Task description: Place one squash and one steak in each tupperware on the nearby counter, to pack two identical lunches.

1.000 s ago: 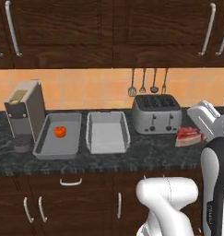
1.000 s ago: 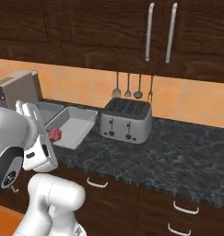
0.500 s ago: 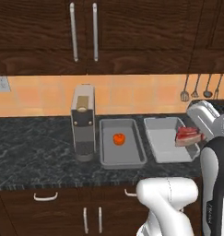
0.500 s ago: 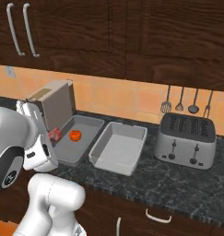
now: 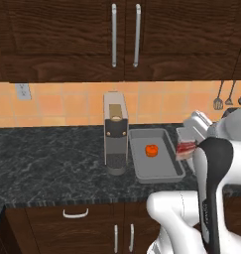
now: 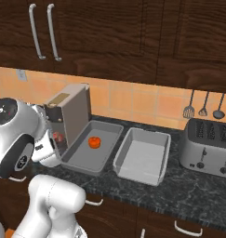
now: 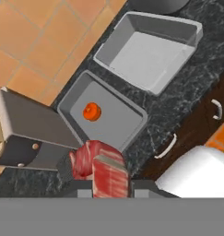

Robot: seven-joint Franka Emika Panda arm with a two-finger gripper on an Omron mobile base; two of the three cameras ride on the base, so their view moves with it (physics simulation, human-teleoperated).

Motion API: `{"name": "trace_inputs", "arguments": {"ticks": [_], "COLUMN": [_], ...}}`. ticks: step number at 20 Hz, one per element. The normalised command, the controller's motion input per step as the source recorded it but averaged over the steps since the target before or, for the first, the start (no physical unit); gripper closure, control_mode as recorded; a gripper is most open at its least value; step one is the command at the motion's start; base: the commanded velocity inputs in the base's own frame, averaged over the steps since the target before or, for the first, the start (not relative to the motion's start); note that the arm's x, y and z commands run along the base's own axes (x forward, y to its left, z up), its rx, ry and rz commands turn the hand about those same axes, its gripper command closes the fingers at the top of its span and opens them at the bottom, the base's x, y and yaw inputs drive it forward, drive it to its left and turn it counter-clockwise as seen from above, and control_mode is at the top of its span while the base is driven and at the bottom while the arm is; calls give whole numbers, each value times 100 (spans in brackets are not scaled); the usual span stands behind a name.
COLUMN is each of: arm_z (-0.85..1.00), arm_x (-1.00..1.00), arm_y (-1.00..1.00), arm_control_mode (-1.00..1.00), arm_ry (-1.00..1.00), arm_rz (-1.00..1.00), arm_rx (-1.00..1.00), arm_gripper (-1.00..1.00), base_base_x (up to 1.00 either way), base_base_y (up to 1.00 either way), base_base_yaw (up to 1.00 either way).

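Note:
My gripper [image 7: 102,183] is shut on a red steak [image 7: 101,168] with white streaks and holds it above the counter's [image 5: 42,158] front edge. In the left base view the steak [image 5: 185,148] hangs at the right rim of a light-grey tupperware [image 5: 164,173]. An orange squash [image 5: 151,150] lies in that tupperware. In the right base view the steak [image 6: 56,137] is left of that tupperware [image 6: 77,160] and its squash [image 6: 94,142]. The other tupperware [image 6: 142,155] beside it has nothing in it. The hand view looks down on both: the tupperware with the squash [image 7: 127,124] and the bare one [image 7: 150,50].
A grey coffee machine [image 5: 115,134] stands right against the left side of the squash's tupperware. A silver toaster [image 6: 209,146] is at the far right, with utensils [image 6: 202,107] hanging on the tiled wall. Dark cabinets [image 5: 124,39] hang overhead.
The base has driven left along the counter, so the whole scene has slid right in both base views. The steak stays in the shut gripper.

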Motion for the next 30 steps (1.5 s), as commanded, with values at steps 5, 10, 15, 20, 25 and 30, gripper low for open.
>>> {"name": "trace_inputs", "arguments": {"ticks": [5,10,15,20,25,30], "arm_z": [-88,-85,-63,-57,-55,-47], "arm_x": [78,94,89,81,66,53], "arm_y": [-29,14,7,0,-1,-3], "arm_control_mode": [-100,-100,-100,-100,-100,-100], "arm_ry": [7,2,8,6,3,3], "arm_rz": [22,16,5,2,3,5], "arm_rx": [7,5,3,0,0,0], "arm_gripper": [100,100,100,100,100,100], "base_base_x": [0,0,0,0,0,0], "base_base_y": [0,0,0,0,0,0], "base_base_yaw": [0,0,0,0,0,0]}}
